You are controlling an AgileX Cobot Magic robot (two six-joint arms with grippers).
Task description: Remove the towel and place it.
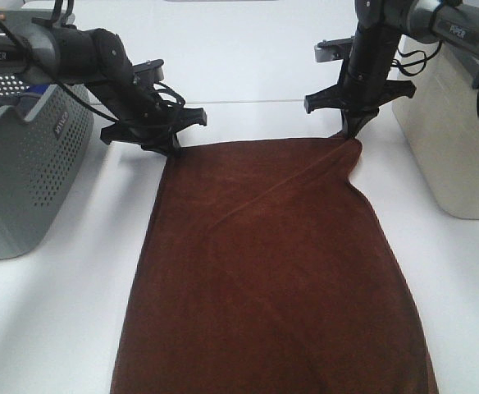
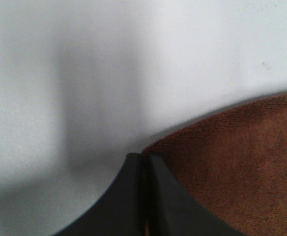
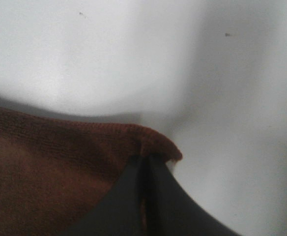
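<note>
Grey perforated plastic is forming the basket [image 1: 26, 164] sitting at the far left of the white table [image 1: 51, 328]. Just beside it, the left gripper [image 1: 167, 150] is pinching the towel's far left corner, its black fingers [image 2: 129, 196] pressing together on the cloth's edge. Reddish-brown terry, the towel [image 1: 272, 271] is lying spread across the middle of the table, running from the grippers toward the near edge, with a diagonal crease crossing it. At its far right corner, the right gripper [image 1: 353, 131] is clamping the bunched, slightly lifted hem between closed fingers [image 3: 129, 196]. A cream bin [image 1: 453, 139] is standing at the far right.
</note>
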